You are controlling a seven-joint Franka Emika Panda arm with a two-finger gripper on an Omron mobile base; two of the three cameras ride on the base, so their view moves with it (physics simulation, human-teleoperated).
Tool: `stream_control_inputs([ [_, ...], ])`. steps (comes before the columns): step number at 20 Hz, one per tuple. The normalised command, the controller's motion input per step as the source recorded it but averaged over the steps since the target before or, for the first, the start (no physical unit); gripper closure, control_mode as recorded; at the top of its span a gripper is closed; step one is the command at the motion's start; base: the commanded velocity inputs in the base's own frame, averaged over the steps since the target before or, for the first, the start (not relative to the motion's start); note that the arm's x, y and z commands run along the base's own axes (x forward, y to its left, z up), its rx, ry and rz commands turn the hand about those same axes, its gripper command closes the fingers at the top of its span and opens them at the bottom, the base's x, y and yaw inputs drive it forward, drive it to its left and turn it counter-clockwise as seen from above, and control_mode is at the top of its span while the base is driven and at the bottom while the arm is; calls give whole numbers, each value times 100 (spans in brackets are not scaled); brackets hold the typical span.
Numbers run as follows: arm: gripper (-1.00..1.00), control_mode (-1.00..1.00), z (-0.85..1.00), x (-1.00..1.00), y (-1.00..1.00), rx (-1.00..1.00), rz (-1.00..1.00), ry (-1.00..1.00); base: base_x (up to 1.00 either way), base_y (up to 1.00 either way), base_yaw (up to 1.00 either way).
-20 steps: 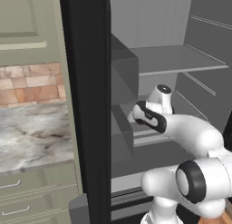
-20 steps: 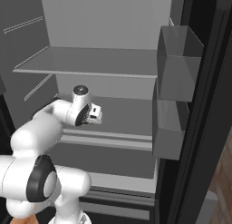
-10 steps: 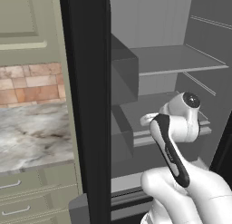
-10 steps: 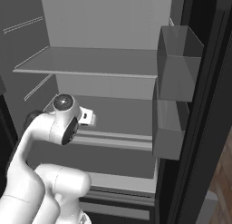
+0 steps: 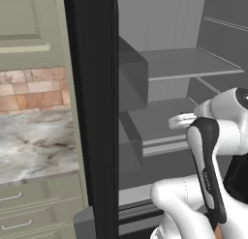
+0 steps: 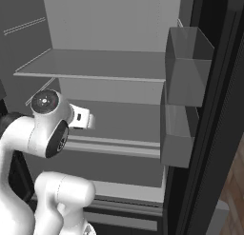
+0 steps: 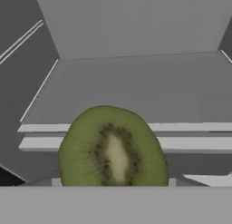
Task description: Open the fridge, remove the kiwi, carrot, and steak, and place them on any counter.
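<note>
Nearest the hand camera: the kiwi [image 7: 112,148], a cut half with its green face square to the lens, pale core and ring of dark seeds showing. The oval stands on end, long axis running up the hand view, lower edge cut off at the bottom of that view. It sits right at the gripper, in front of the fridge shelves. Fingertips are not visible there, so I cannot tell whether the jaws are clamped on the kiwi or standing loose around it.

From the base views the gripper shows past the arm's own wrist; the wrist hangs just in front of the lower shelf, level with it.

Behind: the fridge [image 6: 109,67] stands open, light grey inside, upper shelf bare, lower shelf bare. Dark bins [image 6: 188,63] hang on the right door. The left door's black edge [image 5: 94,112] is seen side-on.

Farther left, the counter [image 5: 34,146], marbled grey-white over sage drawers, brick backsplash above.

No legible writing anywhere.
</note>
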Motion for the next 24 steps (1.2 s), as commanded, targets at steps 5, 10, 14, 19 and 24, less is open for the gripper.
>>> stream_control_inputs([
  [5,100,-100,39,-67,-6,0,0,0,0,0,0],
  [10,100,-100,18,-58,0,0,0,0,0,0,0],
  [14,100,-100,10,-21,0,0,0,1,0,0,0],
  [19,100,100,0,0,0,0,0,0,-4,0,0],
  [24,100,100,0,0,0,0,0,0,-79,0,1],
])
